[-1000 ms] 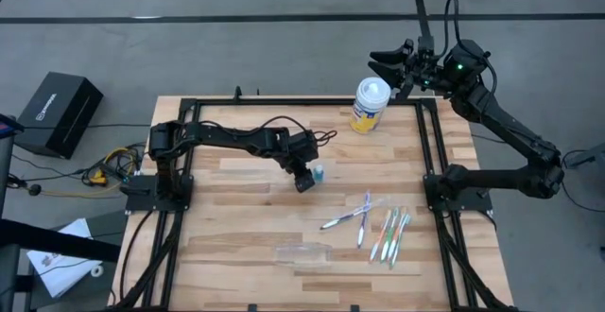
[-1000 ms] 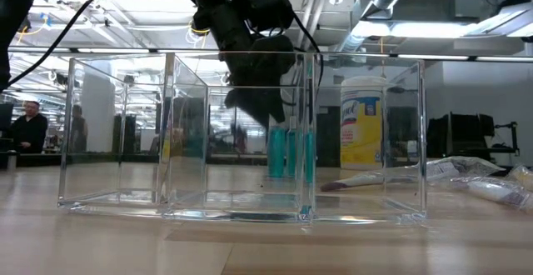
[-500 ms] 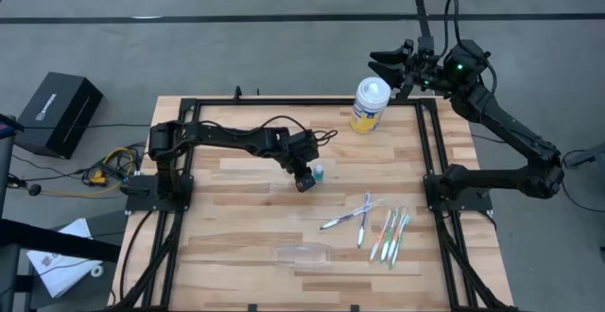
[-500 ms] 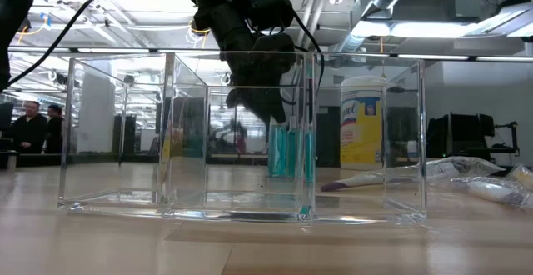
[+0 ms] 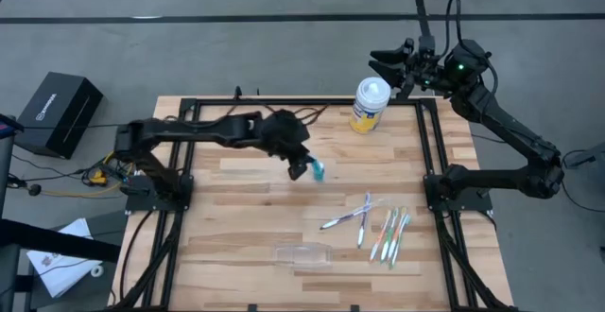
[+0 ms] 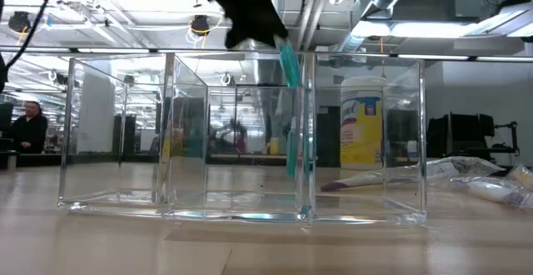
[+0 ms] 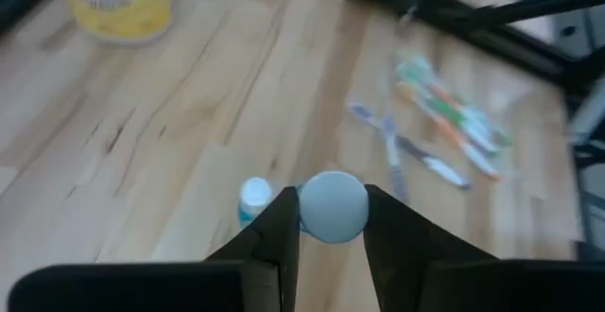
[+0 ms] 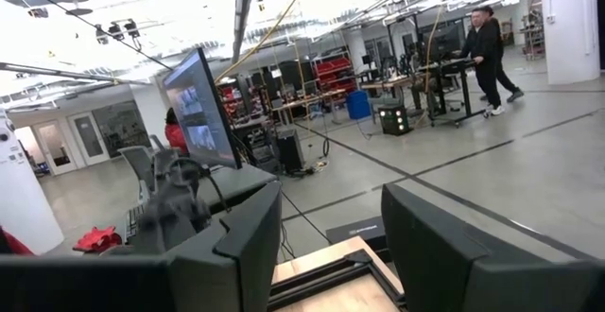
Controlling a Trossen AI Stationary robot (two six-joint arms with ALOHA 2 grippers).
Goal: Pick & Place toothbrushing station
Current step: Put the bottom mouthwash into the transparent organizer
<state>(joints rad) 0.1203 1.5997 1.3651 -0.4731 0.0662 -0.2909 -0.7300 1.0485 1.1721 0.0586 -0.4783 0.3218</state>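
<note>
From above, the left gripper [image 5: 301, 167] pinches a teal tube [image 5: 317, 170] over bare mid-table; toothbrushes [image 5: 388, 232] lie well apart. Low down, the tube [image 6: 289, 65] hangs behind the clear organizer [image 6: 241, 133]. Right gripper [image 5: 389, 61], fingers parted, empty, waits beyond the table edge

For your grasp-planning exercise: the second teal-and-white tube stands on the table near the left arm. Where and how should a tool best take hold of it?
Grip the standing tube around its upper body just under the white cap, coming straight down from above. It stands upright on the wooden table, cap up. The left tool is already shut on the other tube, which it holds in the air.
</note>
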